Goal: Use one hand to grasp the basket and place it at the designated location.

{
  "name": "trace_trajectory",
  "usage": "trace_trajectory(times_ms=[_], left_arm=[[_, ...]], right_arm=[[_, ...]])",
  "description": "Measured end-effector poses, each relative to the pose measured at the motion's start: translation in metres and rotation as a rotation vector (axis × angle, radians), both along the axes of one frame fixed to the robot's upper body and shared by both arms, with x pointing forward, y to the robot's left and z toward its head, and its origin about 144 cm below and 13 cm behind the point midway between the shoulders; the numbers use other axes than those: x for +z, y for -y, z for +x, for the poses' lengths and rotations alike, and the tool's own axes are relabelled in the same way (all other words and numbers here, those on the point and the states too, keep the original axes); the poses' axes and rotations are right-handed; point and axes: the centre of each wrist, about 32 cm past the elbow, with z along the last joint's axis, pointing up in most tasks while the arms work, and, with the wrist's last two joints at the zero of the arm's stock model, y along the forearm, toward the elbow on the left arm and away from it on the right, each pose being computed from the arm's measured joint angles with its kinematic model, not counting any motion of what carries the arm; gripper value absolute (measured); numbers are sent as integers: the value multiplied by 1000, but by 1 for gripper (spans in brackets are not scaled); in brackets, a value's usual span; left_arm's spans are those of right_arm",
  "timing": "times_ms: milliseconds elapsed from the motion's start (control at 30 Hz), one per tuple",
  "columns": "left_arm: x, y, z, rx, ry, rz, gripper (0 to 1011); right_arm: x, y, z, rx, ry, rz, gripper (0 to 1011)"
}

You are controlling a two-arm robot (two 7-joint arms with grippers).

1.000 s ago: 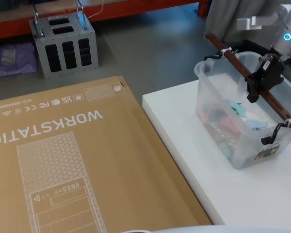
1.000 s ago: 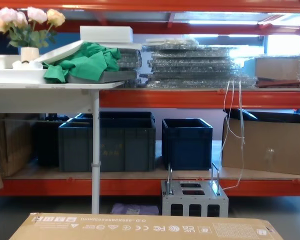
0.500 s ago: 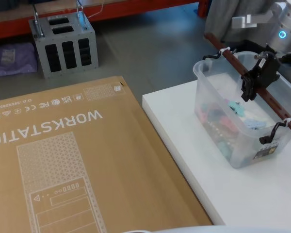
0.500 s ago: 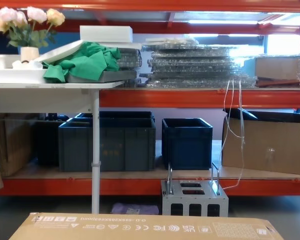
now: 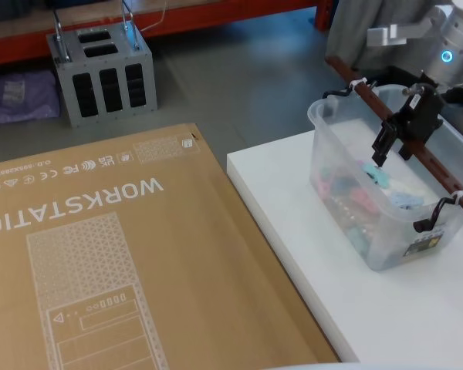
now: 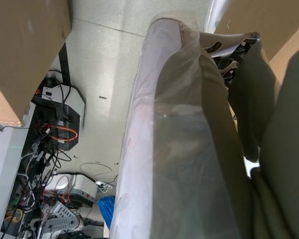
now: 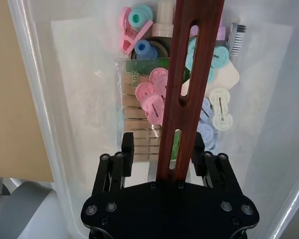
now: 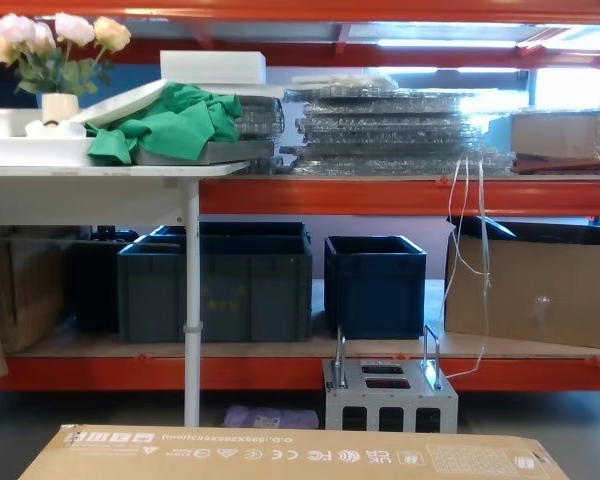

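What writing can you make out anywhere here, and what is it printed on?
"WORKSTATIO", cut off at the edge: on the big cardboard box.
"20": on the green card in the basket.
Small codes and marks along the box's edge, and the basket's sticker: too small to read.

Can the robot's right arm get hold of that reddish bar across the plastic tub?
Probably yes. The right end effector already straddles the bar handle of the basket from above, a finger on either side, with the handle between them.

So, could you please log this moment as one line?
right gripper: open, straddling handle | basket: on white table
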Motion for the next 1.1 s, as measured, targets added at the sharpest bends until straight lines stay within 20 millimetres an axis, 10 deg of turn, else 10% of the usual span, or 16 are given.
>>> trace_trajectory(times_ms=[433,1100], left_arm=[[0,0,0,0,0,0,0],[0,0,0,0,0,0,0]], right_arm=[[1,0,-1,1,4,-3,1002],[14,-5,-9,0,41,-7,1002]])
